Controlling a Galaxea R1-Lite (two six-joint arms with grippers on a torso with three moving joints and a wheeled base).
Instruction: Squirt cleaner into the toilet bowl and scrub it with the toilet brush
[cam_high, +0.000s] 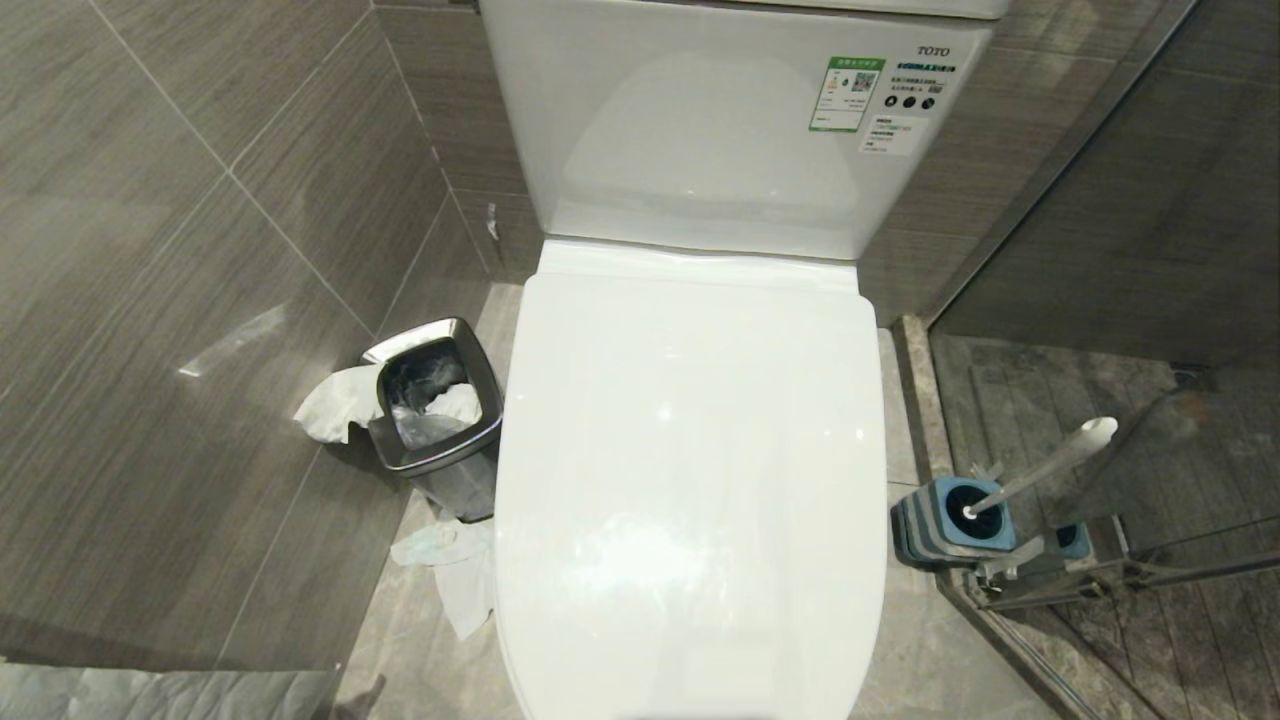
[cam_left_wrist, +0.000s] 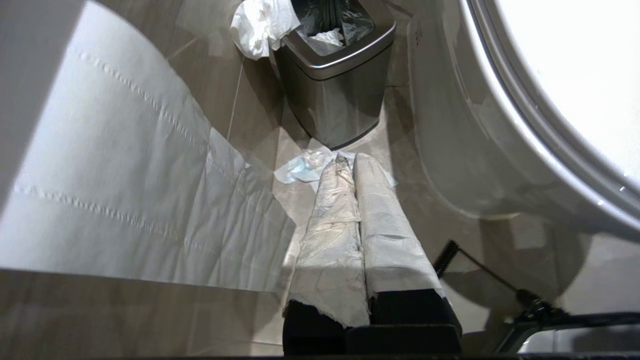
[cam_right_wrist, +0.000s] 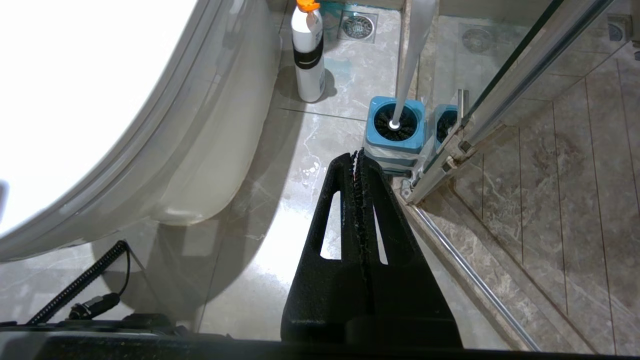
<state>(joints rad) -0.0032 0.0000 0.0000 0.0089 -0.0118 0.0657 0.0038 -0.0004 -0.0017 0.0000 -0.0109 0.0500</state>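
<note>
Toilet lid (cam_high: 690, 470) down, toilet bowl hidden beneath. One steel waste bin (cam_high: 435, 405) left of toilet on floor, black liner, crumpled white tissue inside and draped over rim; more tissue (cam_high: 450, 575) on floor beside it. One grey-and-blue holder (cam_high: 950, 520) right of toilet by glass shower door (cam_right_wrist: 505, 85), toilet brush (cam_high: 1040, 470) standing in it, black bristle head down in the opening, white handle leaning up and away from toilet. One white cleaner bottle (cam_right_wrist: 308, 55), orange cap, black band, upright on floor between toilet base and holder, well apart from both grippers. Left gripper (cam_left_wrist: 350, 162) closed, fingers wrapped in white paper-like covering, empty, hanging above floor near bin. Right gripper (cam_right_wrist: 359, 155) closed, black, empty, tips aimed toward holder, near the brush but apart from it. Neither arm visible from head view.
</note>
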